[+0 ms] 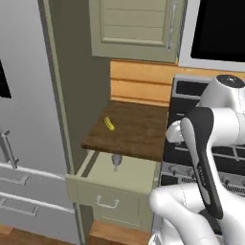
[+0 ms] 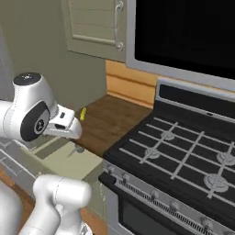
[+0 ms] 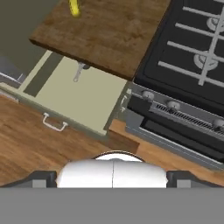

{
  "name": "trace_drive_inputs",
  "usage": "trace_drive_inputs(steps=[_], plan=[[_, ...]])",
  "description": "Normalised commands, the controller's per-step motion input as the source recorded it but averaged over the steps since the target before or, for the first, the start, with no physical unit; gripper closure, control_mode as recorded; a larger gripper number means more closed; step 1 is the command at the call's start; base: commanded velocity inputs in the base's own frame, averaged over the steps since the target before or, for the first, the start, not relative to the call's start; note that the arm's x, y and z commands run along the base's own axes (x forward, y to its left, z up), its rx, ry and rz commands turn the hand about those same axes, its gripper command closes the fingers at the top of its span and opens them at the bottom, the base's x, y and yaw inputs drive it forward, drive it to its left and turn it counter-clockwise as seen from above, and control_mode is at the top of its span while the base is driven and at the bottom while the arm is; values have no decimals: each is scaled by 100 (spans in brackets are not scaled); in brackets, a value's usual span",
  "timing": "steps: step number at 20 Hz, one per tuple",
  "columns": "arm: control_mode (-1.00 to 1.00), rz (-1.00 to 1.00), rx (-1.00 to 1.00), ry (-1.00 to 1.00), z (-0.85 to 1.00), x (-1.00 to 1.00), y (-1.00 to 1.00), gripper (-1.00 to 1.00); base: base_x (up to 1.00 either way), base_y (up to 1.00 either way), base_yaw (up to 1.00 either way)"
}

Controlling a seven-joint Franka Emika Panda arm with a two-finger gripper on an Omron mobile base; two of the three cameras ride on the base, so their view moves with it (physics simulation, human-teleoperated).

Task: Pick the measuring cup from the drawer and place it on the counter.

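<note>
The drawer (image 1: 125,175) stands pulled open under the counter (image 1: 136,130). The grey measuring cup (image 1: 116,161) lies at the drawer's back, bowl tucked under the counter's edge and handle pointing forward. In the hand view the measuring cup (image 3: 79,71) sits far ahead on the drawer (image 3: 89,98) floor, below the counter (image 3: 109,37). My gripper (image 3: 112,178) hangs high above the floor in front of the drawer. Its dark tips stand wide apart, open, with nothing between them. From the right, the measuring cup (image 2: 78,149) shows just past my white hand.
A yellow banana (image 1: 109,123) lies on the counter near its left edge. The black stove (image 2: 183,147) adjoins the counter on the right, with knobs along its front. The grey fridge (image 1: 24,143) stands at the left. A wall cabinet (image 1: 136,26) hangs above.
</note>
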Motion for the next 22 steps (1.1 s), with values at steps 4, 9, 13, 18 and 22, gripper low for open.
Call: trace_drive_inputs(steps=[4,9,13,18,22], plan=[[100,0,0,0,0,0,0,-100,-8,-47,82],[100,0,0,0,0,0,0,-100,-40,-66,76],[100,0,0,0,0,0,0,-100,8,-65,61],[100,0,0,0,0,0,0,-100,34,-75,39],[-100,6,0,0,-9,13,0,-100,-3,-23,14]])
